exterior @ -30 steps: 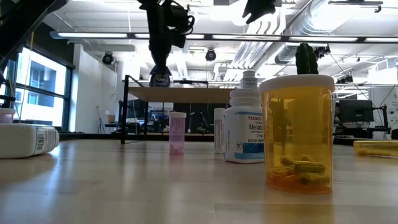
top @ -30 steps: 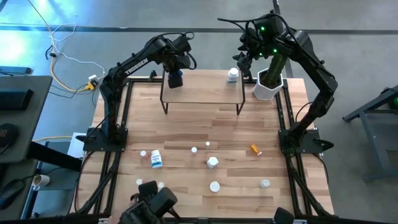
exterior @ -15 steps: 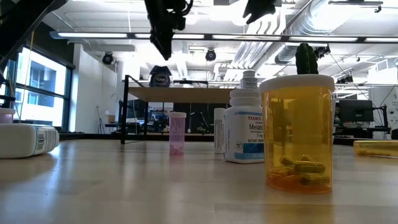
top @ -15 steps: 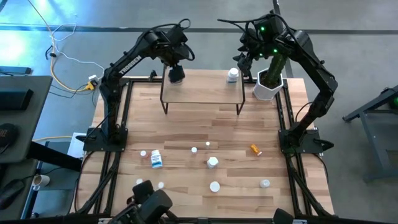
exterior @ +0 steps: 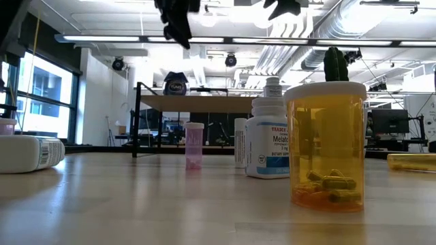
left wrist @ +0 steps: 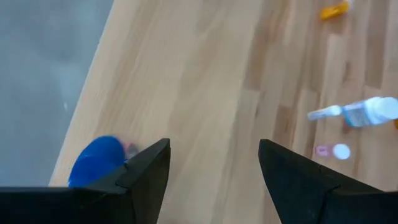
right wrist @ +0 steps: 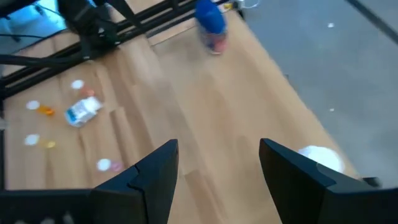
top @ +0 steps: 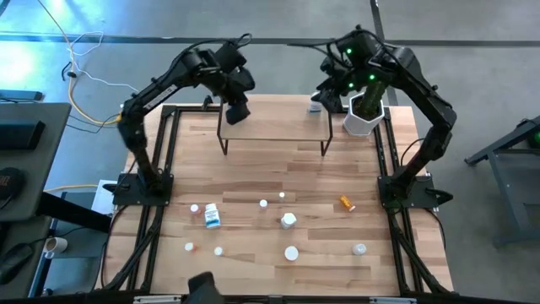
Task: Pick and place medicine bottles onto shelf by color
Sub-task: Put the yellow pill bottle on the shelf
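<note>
The shelf (top: pixel 274 127) stands at the table's far middle. A blue-lidded jar (left wrist: pixel 96 160) stands on its left end, also seen in the low view as the jar (exterior: pixel 175 83). A white bottle (right wrist: pixel 320 157) stands on the shelf's right end. My left gripper (left wrist: pixel 211 146) hangs open and empty above the jar, over the shelf's left end (top: pixel 236 111). My right gripper (right wrist: pixel 217 146) hangs open and empty above the shelf's right end (top: pixel 325 91). More medicine bottles lie on the near half of the table: a blue-labelled white one (top: pixel 211 215) on its side and an orange one (top: pixel 347 203).
A white pot with a green plant (top: pixel 363 114) stands right of the shelf, under the right arm. Close to the low camera stand an orange bottle (exterior: pixel 325 146), a labelled white bottle (exterior: pixel 267 139) and a pink vial (exterior: pixel 194 145). Bare planks lie between the shelf and the scattered bottles.
My left gripper has risen clear of the blue-lidded jar. The jar stays upright on the shelf's left end. My right gripper has shifted a little toward the shelf's right end.
</note>
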`<move>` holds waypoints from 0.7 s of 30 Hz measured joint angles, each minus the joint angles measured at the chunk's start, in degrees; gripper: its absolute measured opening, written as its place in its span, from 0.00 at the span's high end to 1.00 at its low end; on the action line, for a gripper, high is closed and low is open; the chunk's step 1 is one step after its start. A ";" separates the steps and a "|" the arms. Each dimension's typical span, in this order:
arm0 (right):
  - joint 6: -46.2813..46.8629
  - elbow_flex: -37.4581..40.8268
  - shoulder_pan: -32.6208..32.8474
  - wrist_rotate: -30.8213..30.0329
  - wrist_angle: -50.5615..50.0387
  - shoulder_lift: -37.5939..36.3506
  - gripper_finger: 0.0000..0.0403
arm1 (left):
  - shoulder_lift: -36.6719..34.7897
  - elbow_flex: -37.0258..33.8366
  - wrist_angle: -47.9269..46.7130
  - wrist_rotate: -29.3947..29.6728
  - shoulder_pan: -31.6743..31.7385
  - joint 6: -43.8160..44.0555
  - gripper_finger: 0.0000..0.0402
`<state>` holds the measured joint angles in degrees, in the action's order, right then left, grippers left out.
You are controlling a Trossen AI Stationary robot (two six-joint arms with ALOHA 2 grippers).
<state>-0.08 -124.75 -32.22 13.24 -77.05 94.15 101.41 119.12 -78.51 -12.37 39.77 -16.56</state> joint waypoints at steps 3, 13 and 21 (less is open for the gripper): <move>3.07 0.00 2.69 -2.71 0.00 0.00 0.46 | -4.13 -5.55 3.54 -0.16 -1.11 -0.05 0.42; 16.24 0.00 10.64 -10.21 -1.29 1.75 0.46 | -19.10 -28.23 18.94 -3.60 -3.93 2.85 0.42; 21.48 0.00 17.31 -13.05 -2.20 6.57 0.46 | -28.37 -41.51 27.31 -3.57 -6.96 5.49 0.42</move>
<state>21.40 -124.75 -14.92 0.19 -79.25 100.72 73.05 77.61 -51.20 -15.94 32.81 -11.07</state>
